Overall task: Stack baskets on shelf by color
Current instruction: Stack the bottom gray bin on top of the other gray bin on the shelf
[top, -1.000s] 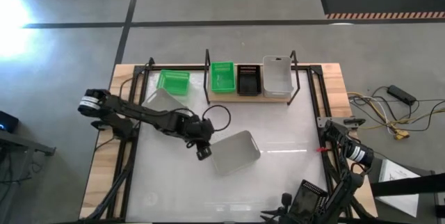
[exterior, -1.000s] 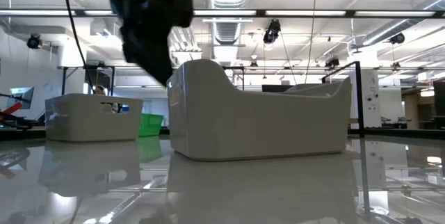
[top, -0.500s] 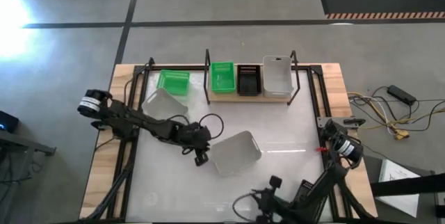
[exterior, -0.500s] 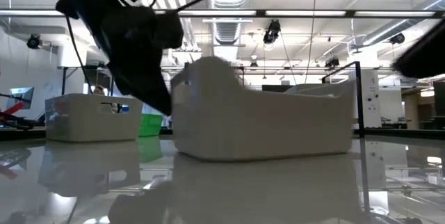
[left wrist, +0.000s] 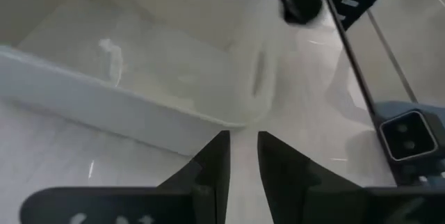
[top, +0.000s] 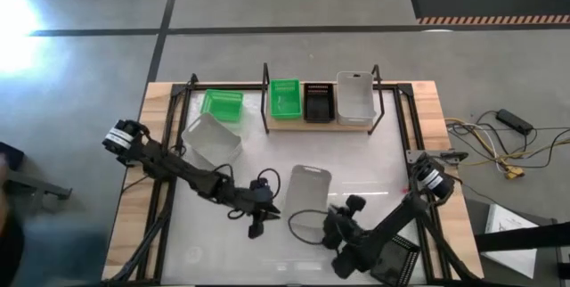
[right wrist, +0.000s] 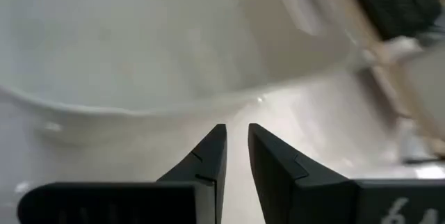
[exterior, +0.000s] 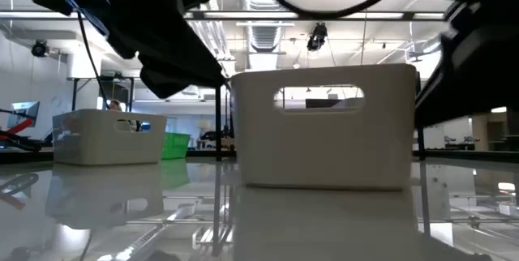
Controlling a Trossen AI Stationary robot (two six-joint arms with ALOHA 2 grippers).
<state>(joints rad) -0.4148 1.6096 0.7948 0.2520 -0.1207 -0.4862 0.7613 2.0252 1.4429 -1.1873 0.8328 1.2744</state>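
Observation:
A translucent white basket (top: 307, 196) (exterior: 324, 135) stands on its base mid-table, its long side running near to far. My left gripper (top: 258, 226) (left wrist: 243, 137) hovers just off its left near corner (left wrist: 240, 113), fingers nearly together. My right gripper (top: 332, 227) (right wrist: 236, 130), fingers also nearly together, points at the basket's right long wall from a short way off. On the shelf (top: 294, 125) sit a green basket (top: 285, 97), a black one (top: 319, 102) and a white one (top: 354, 98).
A second white basket (top: 212, 138) (exterior: 109, 137) and a green basket (top: 222, 104) stand on the table's far left. A black mesh basket (top: 398, 260) lies at the near right corner under my right arm. The shelf's black posts (top: 265, 100) rise along the far edge.
The white mid-table basket has turned from lying slantwise to pointing near to far, and it has slid a little to the right. My left gripper has drawn back toward the near edge, away from it. My right arm has swung in from the near right corner toward the basket's right side.

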